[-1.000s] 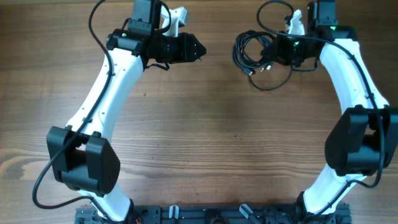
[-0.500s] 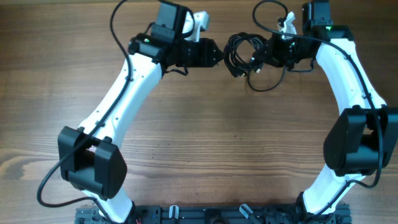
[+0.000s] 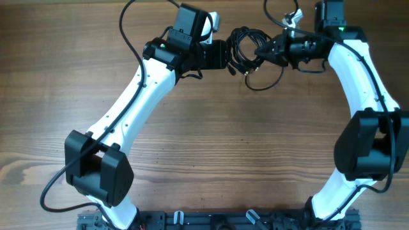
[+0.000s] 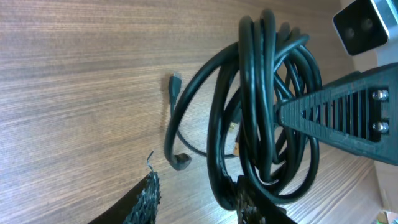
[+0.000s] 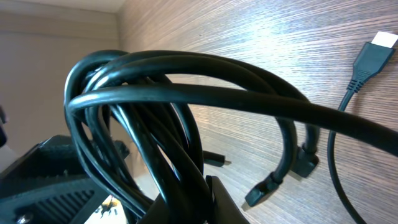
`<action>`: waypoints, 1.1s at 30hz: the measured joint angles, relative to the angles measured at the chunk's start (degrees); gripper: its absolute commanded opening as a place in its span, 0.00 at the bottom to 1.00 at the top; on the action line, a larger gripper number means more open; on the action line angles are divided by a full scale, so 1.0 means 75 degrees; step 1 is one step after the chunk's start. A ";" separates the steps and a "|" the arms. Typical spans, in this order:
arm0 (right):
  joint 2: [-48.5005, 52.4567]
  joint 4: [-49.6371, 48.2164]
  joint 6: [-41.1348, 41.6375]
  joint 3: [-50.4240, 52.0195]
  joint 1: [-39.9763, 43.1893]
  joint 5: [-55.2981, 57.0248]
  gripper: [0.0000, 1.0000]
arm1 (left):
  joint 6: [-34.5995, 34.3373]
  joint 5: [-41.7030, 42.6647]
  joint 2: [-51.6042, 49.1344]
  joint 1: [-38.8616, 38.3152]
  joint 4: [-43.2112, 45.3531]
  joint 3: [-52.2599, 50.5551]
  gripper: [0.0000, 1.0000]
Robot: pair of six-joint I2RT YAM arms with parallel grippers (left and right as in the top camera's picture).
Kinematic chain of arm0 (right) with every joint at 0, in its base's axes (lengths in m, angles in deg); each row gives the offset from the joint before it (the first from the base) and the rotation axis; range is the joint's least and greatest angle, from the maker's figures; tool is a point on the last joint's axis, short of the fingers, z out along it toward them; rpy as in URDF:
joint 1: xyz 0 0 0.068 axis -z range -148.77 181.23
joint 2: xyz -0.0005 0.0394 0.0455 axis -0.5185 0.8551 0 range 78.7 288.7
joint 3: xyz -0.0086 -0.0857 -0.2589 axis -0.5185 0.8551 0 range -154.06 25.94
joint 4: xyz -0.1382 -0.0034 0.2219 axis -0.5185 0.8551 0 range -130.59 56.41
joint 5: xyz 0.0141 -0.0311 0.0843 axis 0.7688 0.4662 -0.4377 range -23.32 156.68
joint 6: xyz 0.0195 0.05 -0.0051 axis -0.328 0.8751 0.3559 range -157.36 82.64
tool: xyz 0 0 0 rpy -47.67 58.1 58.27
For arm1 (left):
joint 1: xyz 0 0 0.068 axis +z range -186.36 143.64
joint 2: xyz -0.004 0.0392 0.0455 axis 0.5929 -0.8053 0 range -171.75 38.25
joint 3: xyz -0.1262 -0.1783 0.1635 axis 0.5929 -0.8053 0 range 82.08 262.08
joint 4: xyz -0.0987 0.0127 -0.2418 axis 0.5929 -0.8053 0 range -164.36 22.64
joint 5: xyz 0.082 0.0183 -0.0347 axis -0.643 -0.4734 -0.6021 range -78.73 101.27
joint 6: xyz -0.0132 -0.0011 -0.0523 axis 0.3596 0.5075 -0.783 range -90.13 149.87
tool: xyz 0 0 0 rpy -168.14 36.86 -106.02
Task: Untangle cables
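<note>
1. the cables [image 3: 241, 48] hang in one dark knot close to the far edge of the table [image 3: 204, 147], a little right of centre, between the two arms.
2. the right gripper [image 3: 264, 51] is clamped on the bundle's right side and seems to hold the coils up, while loose tails droop to the wood.
3. the left gripper [image 3: 225, 55] stands with jaws apart at the bundle's left side. its wrist view shows an outer loop between the fingers [image 4: 149, 198], not yet pinched.
4. the cords look light, limp and smooth-skinned, likely to slide through a loose pinch and drag their neighbours along.
5. the soundest hold, to this onlooker, is a single outer loop or the free plug end [image 4: 176, 81], not the packed middle.
</note>
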 measured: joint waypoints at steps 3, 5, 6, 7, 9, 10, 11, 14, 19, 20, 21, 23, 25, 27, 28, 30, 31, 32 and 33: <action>0.0000 0.0000 -0.0038 0.0000 0.0017 -0.0154 0.04 | -0.0023 -0.0017 0.0000 0.0000 0.0125 0.0000 0.40; 0.0000 0.0000 -0.0085 0.0000 0.0017 -0.0265 0.04 | -0.0026 -0.0017 0.0000 0.0000 0.0230 0.0000 0.41; 0.0000 0.0003 -0.0114 0.0000 0.0017 -0.0312 0.04 | -0.0026 -0.0026 0.0000 0.0000 0.0280 0.0000 0.41; 0.0000 0.0003 -0.0128 0.0000 0.0017 -0.0356 0.04 | -0.0026 -0.0032 0.0000 0.0000 0.0318 0.0000 0.41; 0.0000 0.0003 -0.0163 0.0000 0.0020 -0.0446 0.04 | -0.0026 -0.0050 0.0000 0.0000 0.0420 0.0000 0.41; 0.0000 0.0003 -0.0172 0.0000 0.0026 -0.0501 0.04 | -0.0029 -0.0076 0.0000 0.0000 0.0460 0.0000 0.41; 0.0000 0.0006 -0.0175 0.0000 0.0026 -0.0548 0.04 | -0.0029 -0.0102 0.0000 0.0000 0.0484 0.0000 0.41; 0.0000 0.0003 -0.0198 0.0000 0.0026 -0.0729 0.04 | -0.0029 -0.0169 -0.0017 0.0000 0.0545 0.0000 0.40; 0.0000 0.0061 -0.0347 0.0000 0.0026 -0.1122 0.04 | -0.0029 -0.0219 -0.0160 0.0000 0.0629 0.0000 0.39; 0.0000 0.0102 -0.0385 0.0000 0.0026 -0.1186 0.04 | -0.0029 -0.0221 -0.0195 0.0000 0.0650 0.0000 0.39; 0.0000 0.0181 -0.0437 0.0000 0.0026 -0.1244 0.04 | -0.0029 -0.0262 -0.0248 0.0000 0.0685 0.0000 0.39; 0.0000 0.0370 -0.0560 0.0000 0.0026 -0.1355 0.04 | -0.0029 -0.0402 -0.0309 0.0000 0.0766 0.0000 0.40; 0.0000 0.0592 -0.0714 0.0000 0.0026 -0.1416 0.04 | -0.0026 -0.0551 -0.0318 0.0000 0.0874 -0.0003 0.43; 0.0000 0.0799 -0.0863 0.0000 0.0026 -0.1472 0.04 | -0.0026 -0.0676 -0.0318 0.0000 0.1037 -0.0003 0.44; 0.0000 0.0874 -0.0927 0.0000 0.0026 -0.1501 0.04 | -0.0026 -0.0714 -0.0318 0.0000 0.1134 -0.0003 0.44; 0.0000 0.0994 -0.1014 0.0000 0.0026 -0.1550 0.04 | -0.0026 -0.0764 -0.0318 -0.0003 0.1288 -0.0006 0.45; 0.0000 0.1067 -0.1090 0.0000 0.0026 -0.1585 0.04 | -0.0026 -0.0793 -0.0318 -0.0006 0.1387 -0.0006 0.45; 0.0000 0.1075 -0.1102 0.0000 0.0026 -0.1597 0.04 | -0.0026 -0.0807 -0.0318 -0.0009 0.1480 -0.0006 0.45; 0.0000 0.1107 -0.1172 0.0000 0.0026 -0.1620 0.04 | -0.0026 -0.0816 -0.0318 -0.0012 0.1550 -0.0006 0.45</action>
